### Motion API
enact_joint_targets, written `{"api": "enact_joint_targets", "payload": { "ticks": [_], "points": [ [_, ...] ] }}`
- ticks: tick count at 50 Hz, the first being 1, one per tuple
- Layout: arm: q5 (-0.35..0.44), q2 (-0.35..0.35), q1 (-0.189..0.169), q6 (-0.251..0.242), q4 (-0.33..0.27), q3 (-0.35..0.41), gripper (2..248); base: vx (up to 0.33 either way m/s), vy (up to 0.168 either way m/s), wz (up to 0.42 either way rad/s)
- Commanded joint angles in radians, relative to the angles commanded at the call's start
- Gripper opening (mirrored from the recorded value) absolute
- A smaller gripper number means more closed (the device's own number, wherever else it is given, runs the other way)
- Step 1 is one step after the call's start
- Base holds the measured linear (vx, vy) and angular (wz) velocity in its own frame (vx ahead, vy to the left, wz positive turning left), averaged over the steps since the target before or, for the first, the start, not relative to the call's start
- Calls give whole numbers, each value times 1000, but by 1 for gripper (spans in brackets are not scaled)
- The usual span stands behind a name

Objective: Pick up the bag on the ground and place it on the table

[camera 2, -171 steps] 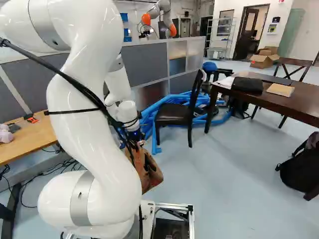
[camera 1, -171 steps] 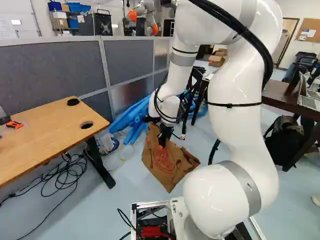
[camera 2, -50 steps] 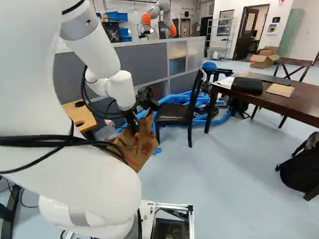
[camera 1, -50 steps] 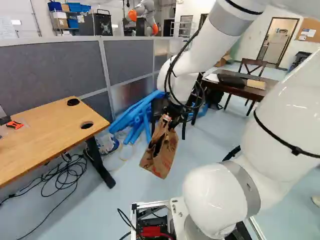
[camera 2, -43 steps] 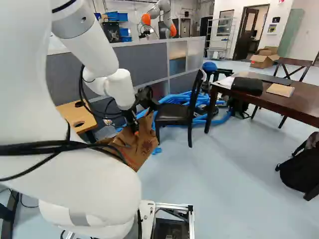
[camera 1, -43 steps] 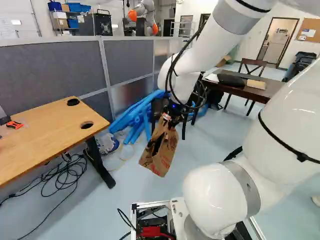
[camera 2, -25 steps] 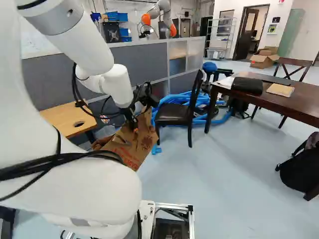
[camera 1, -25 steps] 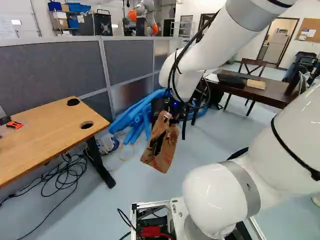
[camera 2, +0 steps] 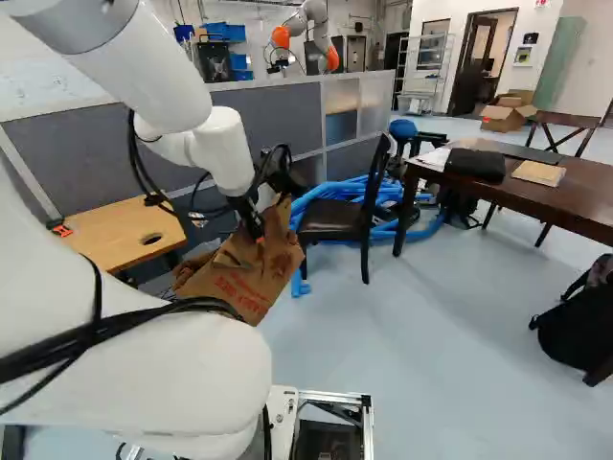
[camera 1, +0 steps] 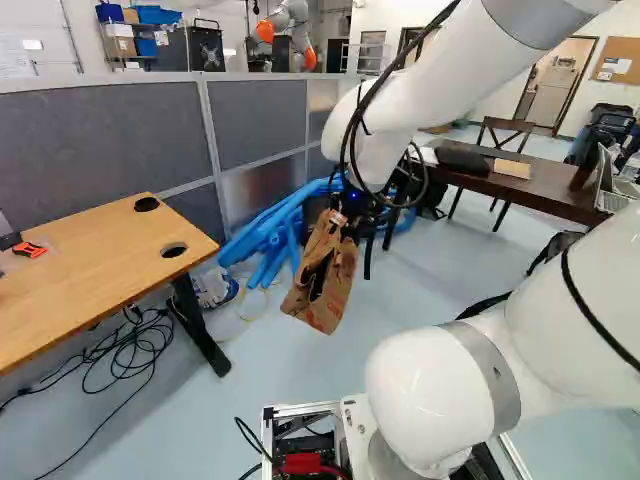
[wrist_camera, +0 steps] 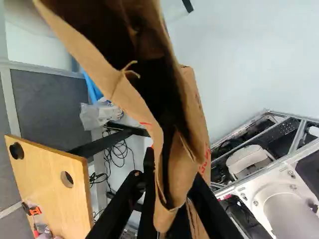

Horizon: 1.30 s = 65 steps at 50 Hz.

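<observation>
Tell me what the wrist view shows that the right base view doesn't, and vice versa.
Only the wrist view: the coiled cables and the paper bag's dark inside.

Only the right base view: the backpack, cardboard boxes and another robot.

Both: the fingers gripping the bag, the wooden table, orange tool and blue tubes.

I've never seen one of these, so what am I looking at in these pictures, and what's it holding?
It's a white robot arm on a moving base. Two viewpoints are on that base, behind the arm, one to each side, so they show one room twice. The third is on the arm's wrist, looking along its black two-fingered tool. The tool is closed on the edge of a brown paper bag, which hangs with its mouth open. The light wooden table has a small orange and black object on it. The dark table has a flat black case, among other things.
</observation>
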Motion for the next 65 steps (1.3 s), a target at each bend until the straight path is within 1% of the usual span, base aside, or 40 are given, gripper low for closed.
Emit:
{"api": "enact_joint_targets", "payload": {
  "ticks": [17,25,52,65],
  "points": [
    [-83,-32,-30,0,0,-78,26,0,0,0],
    [-126,-49,-36,0,0,-118,26,0,0,0],
    [-277,-109,-10,0,-13,-255,26,0,0,0],
    [-357,-97,5,0,-27,-286,26,0,0,0]
  ]
}}
